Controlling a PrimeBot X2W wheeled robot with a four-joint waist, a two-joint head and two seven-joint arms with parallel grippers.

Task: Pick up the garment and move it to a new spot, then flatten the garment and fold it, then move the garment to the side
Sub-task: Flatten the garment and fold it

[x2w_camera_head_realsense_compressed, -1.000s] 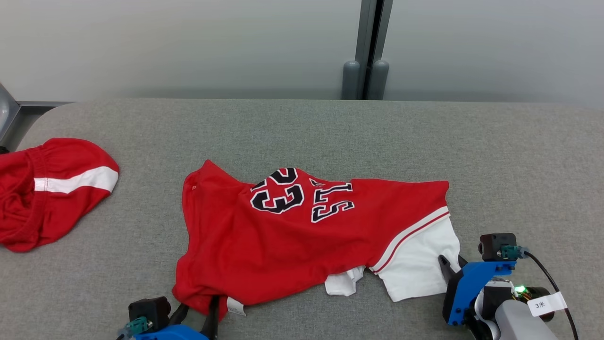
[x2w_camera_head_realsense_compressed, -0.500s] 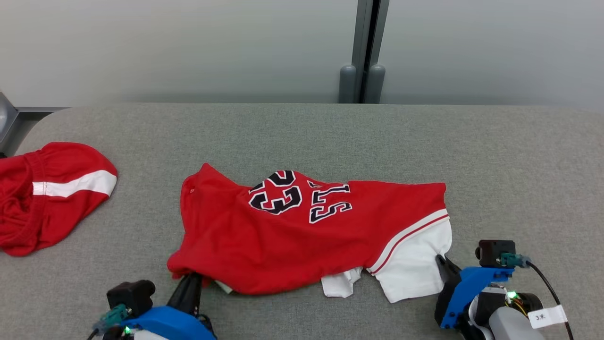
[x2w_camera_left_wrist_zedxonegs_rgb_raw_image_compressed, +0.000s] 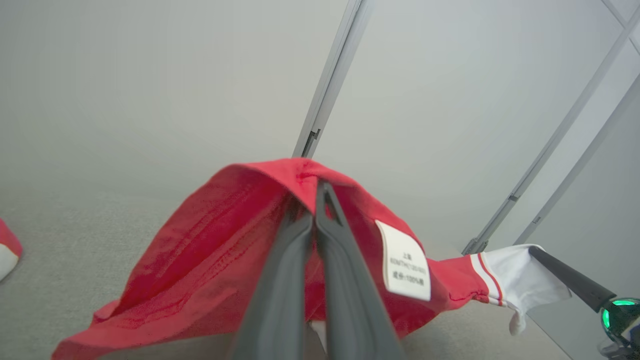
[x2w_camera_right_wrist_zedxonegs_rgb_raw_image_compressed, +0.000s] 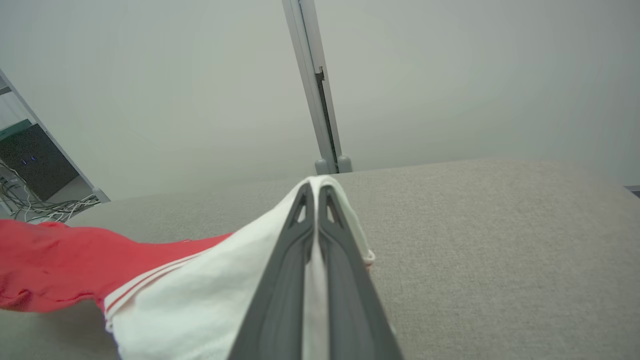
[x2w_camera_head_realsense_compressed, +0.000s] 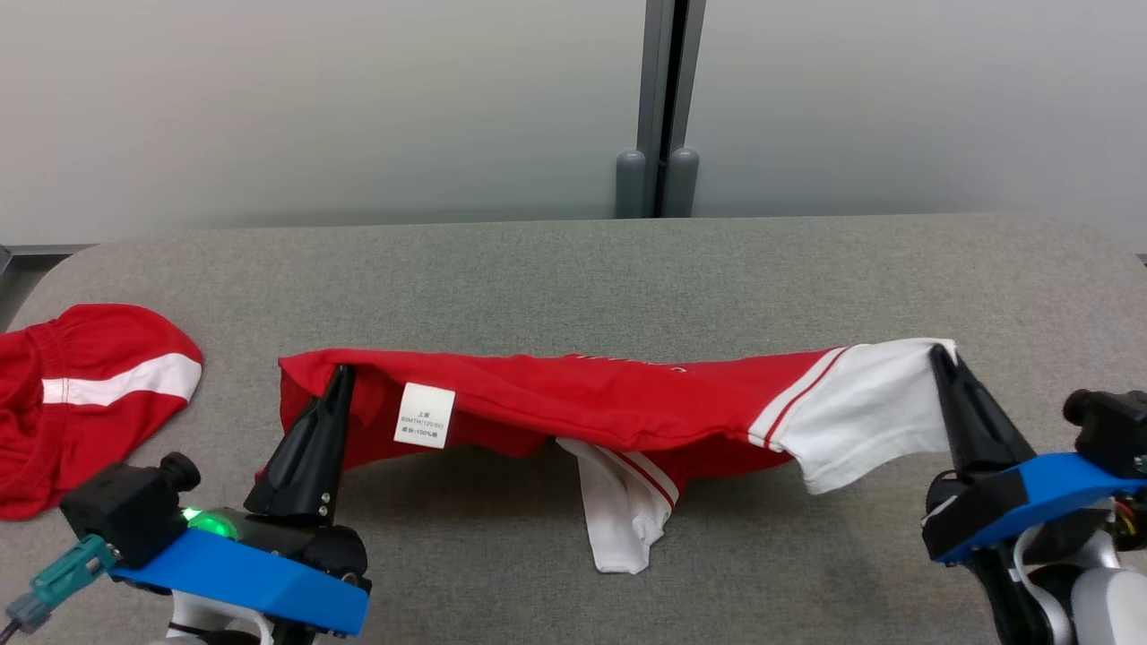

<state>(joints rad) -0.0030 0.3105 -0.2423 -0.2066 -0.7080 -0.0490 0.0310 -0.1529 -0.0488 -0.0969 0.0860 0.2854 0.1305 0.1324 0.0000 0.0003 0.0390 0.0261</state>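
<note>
Nearest me, L arm: left fingers (x2w_camera_head_realsense_compressed: 309, 452) pressed tight together, no gap, pinching the red edge of the garment (x2w_camera_head_realsense_compressed: 573, 394) right by its care label (x2w_camera_head_realsense_compressed: 424, 415). R arm same story: right fingers (x2w_camera_head_realsense_compressed: 972, 417) clamped flat on the rim of the white sleeve (x2w_camera_head_realsense_compressed: 865, 408), cloth sandwiched btwn them in the right wrist view. Garment hangs strung btwn the two arms, up off the desk (x2w_camera_head_realsense_compressed: 573, 269) above its front-middle, sagging a bit in the centre. A second white sleeve (x2w_camera_head_realsense_compressed: 618, 515) dangles below the sag; can't tell if its tip brushes the desk.

I'd say this is step one, pick-up-and-move, w/ the lift made and the set-down not yet done. Next move prob needs both arms travelling together at the same pace, keeping the span taut. Then lower it so the cloth lays out flat & the dangling sleeve doesn't tuck under.

Fabric looks like thin, soft jersey knit, limp, quick to crease. Red body, white sleeves w/ thin red stripes at the seam. Label is a small white rectangle, print too tiny to read. Desk top is grey, woven, felt-like, w/ rounded corners. Further left, another red piece w/ a white band (x2w_camera_head_realsense_compressed: 90, 394) lies bunched on the desk, well apart. Behind it all, pale wall panels & a grey post (x2w_camera_head_realsense_compressed: 659, 107)
</note>
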